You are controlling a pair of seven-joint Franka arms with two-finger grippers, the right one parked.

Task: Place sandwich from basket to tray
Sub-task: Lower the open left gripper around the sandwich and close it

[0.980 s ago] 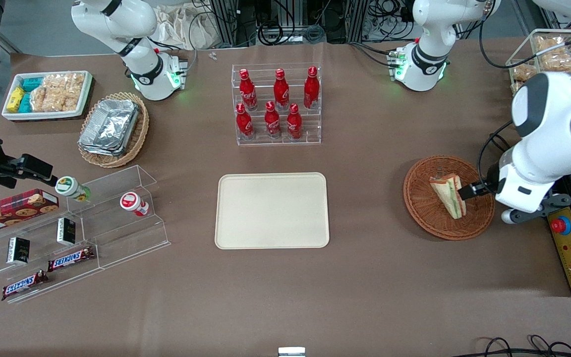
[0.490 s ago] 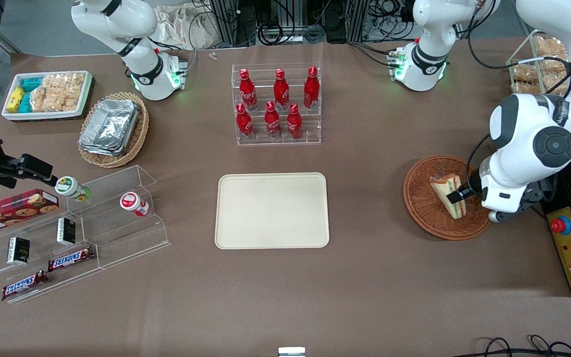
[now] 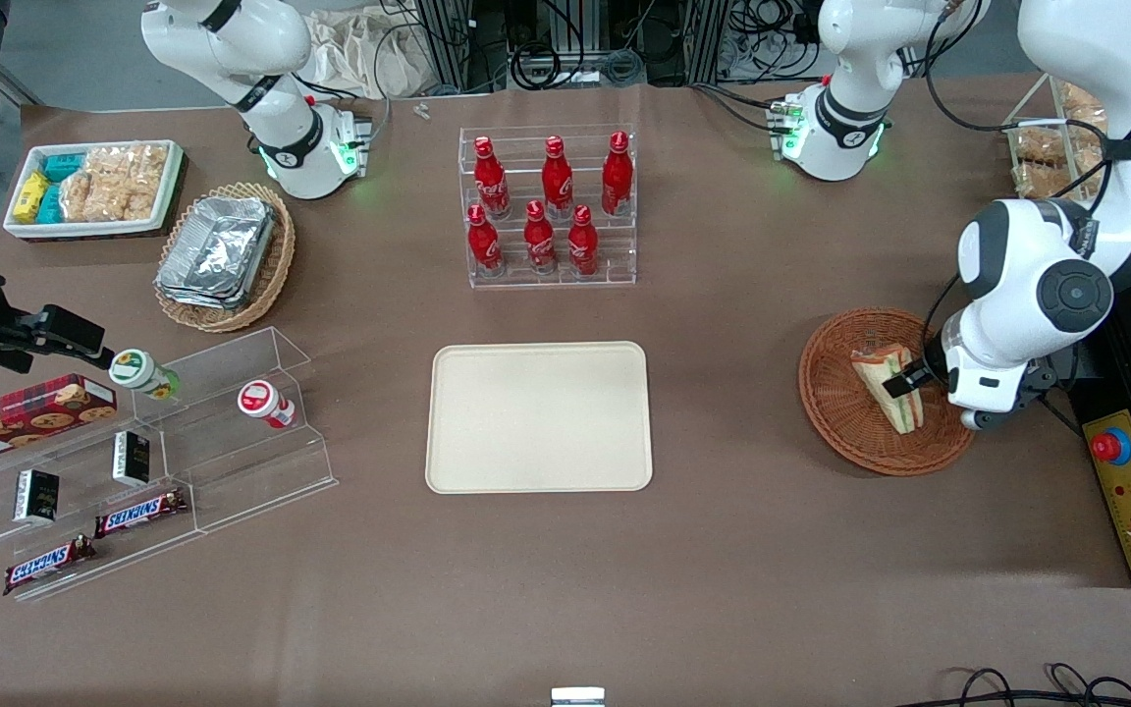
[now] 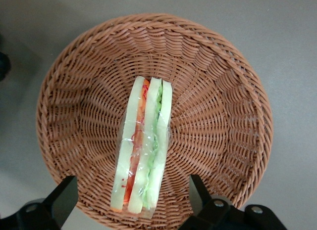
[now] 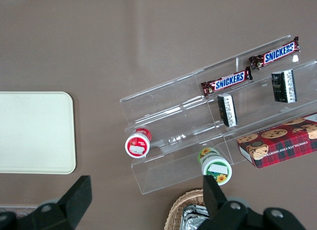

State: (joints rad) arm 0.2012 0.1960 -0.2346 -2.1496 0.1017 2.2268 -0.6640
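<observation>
The sandwich (image 3: 886, 385) lies in the round reddish-brown basket (image 3: 838, 405) toward the working arm's end of the table, its green and red filling edge facing up. My gripper (image 3: 906, 382) hangs over the basket, right at the sandwich. In the left wrist view the gripper (image 4: 132, 201) is open, its black fingers (image 4: 63, 196) standing well clear on either side of the sandwich (image 4: 143, 150), with basket weave (image 4: 218, 116) all around. The cream tray (image 3: 538, 416) sits bare at mid-table, also seen as the tray (image 5: 34, 132) in the right wrist view.
A clear rack of red bottles (image 3: 550, 208) stands farther from the camera than the tray. A control box with a red button (image 3: 1127, 481) lies beside the basket. A foil-container basket (image 3: 224, 253), snack tray (image 3: 92, 187) and acrylic shelf (image 3: 163, 452) sit toward the parked arm's end.
The working arm has swung in over the basket, carrying the gripper a short way toward the sandwich. The sandwich has not moved.
</observation>
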